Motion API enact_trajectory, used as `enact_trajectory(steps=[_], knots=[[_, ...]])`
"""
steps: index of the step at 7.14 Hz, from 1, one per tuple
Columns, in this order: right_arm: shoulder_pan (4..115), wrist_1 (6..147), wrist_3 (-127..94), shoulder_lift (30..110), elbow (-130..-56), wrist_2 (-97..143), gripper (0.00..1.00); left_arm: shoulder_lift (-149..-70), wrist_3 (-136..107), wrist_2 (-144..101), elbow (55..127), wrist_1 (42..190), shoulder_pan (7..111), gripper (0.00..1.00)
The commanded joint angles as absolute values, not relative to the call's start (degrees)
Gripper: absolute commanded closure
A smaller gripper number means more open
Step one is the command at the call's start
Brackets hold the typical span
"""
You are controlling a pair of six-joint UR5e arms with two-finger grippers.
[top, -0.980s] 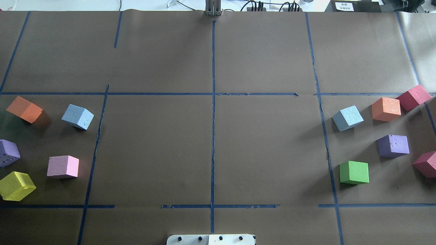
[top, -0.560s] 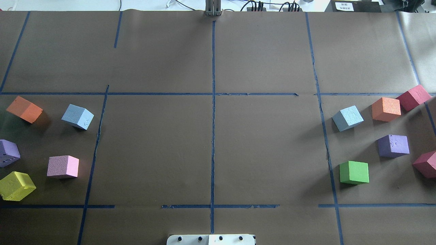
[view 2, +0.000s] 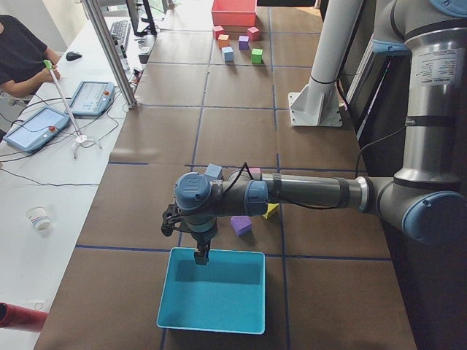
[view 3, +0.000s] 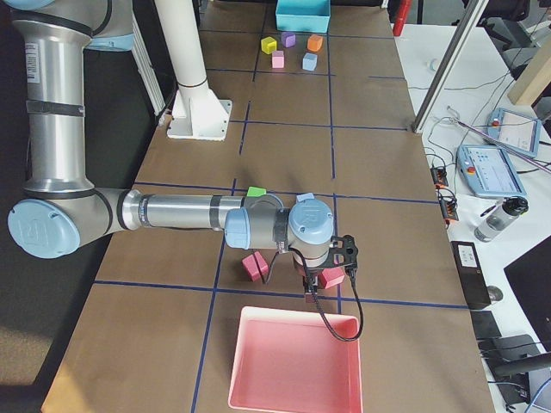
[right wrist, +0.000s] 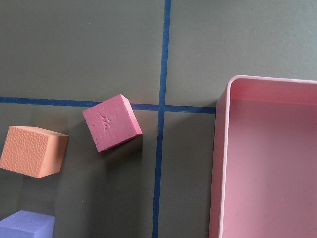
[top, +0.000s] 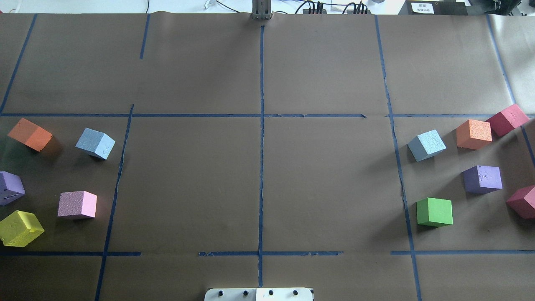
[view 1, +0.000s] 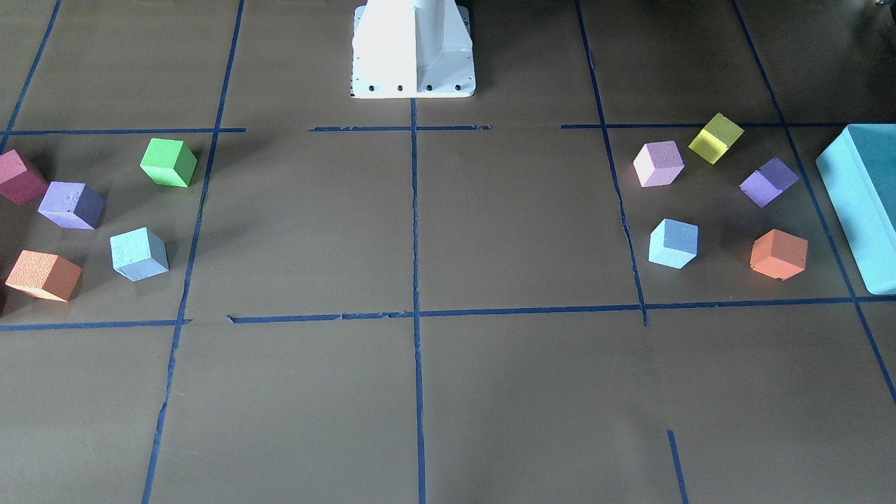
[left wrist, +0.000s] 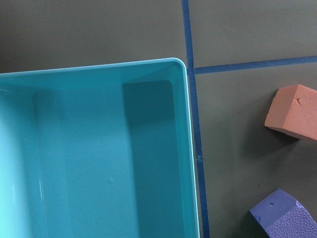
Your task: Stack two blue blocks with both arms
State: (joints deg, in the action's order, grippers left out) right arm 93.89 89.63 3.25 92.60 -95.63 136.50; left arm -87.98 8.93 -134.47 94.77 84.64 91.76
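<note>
Two pale blue blocks lie far apart on the brown table. One blue block (top: 95, 143) (view 1: 673, 243) (view 2: 213, 172) is on my left side, the other blue block (top: 426, 145) (view 1: 138, 253) (view 3: 306, 200) on my right. Neither arm shows in the overhead or front views. In the exterior left view my left gripper (view 2: 200, 255) hangs over the teal tray (view 2: 211, 299), past the left block. In the exterior right view my right gripper (view 3: 308, 297) hangs by the pink tray (view 3: 293, 361). I cannot tell whether either gripper is open or shut. The wrist views show no fingers.
Orange (top: 30, 134), purple (top: 9, 187), pink (top: 77, 204) and yellow (top: 20, 228) cubes surround the left block. Orange (top: 473, 133), purple (top: 482, 179), green (top: 434, 212) and two crimson cubes (top: 507, 119) surround the right one. The white pedestal base (view 1: 413, 49) stands at the table's middle edge.
</note>
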Motion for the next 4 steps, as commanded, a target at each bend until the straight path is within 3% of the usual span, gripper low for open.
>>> enact_trajectory(steps=[1, 4], knots=[[92.6, 90.1, -3.5, 88.2, -97.8, 136.1, 0.00, -88.0, 8.9, -134.5, 95.3, 84.6, 91.8, 0.00], [87.0, 90.1, -7.4, 85.5, -101.9, 136.6, 0.00, -88.5, 8.6, -134.4, 95.8, 84.6, 91.8, 0.00]])
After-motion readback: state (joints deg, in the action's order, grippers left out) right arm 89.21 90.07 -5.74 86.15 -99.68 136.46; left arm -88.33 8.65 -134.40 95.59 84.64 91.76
